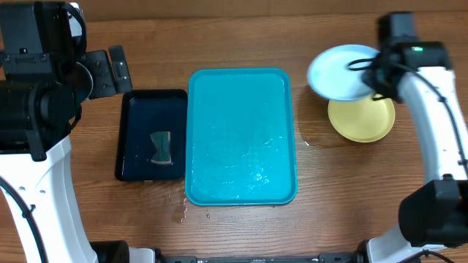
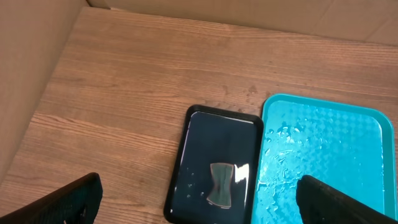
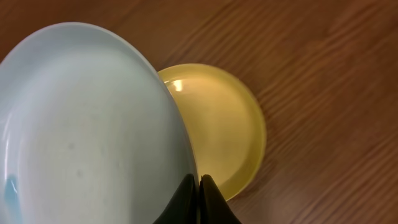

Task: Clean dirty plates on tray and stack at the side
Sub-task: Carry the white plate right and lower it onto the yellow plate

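Holding the light-blue plate by a thin pinch on its rim, I judge the main risk to be a slip: the turquoise tray is wet and bare, so the plate may be slick, and it hangs tilted in the right gripper with most of its weight out toward 9 o'clock of the grip. If it swivels, its low edge could catch the rim of the yellow plate on the table at the tray's 3 o'clock and shove it, or it could land off-centre. From overhead the blue plate overlaps the yellow one's 11 o'clock edge; I cannot tell whether they touch, or whether another plate lies beneath. The right jaws are closed almost together on the blue rim. The left gripper hovers at 11 o'clock of the black tray, jaws spread wide, holding nothing, the grey sponge lying below.
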You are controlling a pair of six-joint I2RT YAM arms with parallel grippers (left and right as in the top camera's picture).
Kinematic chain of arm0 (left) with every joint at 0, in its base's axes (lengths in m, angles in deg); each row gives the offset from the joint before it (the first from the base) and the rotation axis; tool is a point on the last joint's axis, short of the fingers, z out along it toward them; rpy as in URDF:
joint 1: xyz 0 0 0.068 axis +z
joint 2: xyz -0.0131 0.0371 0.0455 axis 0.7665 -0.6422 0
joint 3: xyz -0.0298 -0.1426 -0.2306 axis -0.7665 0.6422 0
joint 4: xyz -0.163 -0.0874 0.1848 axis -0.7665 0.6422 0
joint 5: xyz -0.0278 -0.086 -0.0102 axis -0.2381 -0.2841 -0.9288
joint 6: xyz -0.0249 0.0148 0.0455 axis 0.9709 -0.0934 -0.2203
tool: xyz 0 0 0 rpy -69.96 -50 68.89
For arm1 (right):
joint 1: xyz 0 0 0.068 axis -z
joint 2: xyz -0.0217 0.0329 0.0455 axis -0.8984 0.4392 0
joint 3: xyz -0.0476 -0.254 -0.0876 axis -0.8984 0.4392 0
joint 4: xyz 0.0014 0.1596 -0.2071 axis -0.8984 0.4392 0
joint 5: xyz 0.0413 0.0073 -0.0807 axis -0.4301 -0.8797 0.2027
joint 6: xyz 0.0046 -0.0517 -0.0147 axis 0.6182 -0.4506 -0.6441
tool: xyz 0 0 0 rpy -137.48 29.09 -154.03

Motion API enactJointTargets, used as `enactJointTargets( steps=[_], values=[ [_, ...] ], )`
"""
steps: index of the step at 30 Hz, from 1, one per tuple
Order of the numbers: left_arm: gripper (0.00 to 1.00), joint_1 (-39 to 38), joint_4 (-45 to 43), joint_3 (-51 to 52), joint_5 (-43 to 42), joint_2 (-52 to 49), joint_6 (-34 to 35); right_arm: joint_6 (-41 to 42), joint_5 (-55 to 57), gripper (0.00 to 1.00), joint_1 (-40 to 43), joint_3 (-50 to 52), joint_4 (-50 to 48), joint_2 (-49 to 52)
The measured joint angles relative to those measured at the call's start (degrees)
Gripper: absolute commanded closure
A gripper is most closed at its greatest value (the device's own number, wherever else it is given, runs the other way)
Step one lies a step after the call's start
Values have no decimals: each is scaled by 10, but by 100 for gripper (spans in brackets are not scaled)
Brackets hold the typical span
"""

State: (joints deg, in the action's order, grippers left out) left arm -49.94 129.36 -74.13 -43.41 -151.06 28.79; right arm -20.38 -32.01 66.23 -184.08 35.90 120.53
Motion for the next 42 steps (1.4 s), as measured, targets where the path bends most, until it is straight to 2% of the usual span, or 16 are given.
enactJointTargets(
  steps=[7,19,23,24,29,33,38,42],
  values=[
    [0,0,0,0,0,0,0,1,0,96,99,95,-47,-1],
    [0,0,0,0,0,0,0,5,-37,96,107,243,-171,-1],
    [0,0,0,0,0,0,0,6,-45,81,107,276,-193,-1],
    [0,0,0,0,0,0,0,6,-46,74,107,280,-195,-1],
    [0,0,0,0,0,0,0,6,-48,57,107,291,-196,-1],
    [0,0,0,0,0,0,0,-19,-55,53,107,291,-203,-2],
    [0,0,0,0,0,0,0,-90,-124,41,102,283,-204,-2],
    [0,0,0,0,0,0,0,-159,-180,41,74,265,-227,-2]
  ],
)
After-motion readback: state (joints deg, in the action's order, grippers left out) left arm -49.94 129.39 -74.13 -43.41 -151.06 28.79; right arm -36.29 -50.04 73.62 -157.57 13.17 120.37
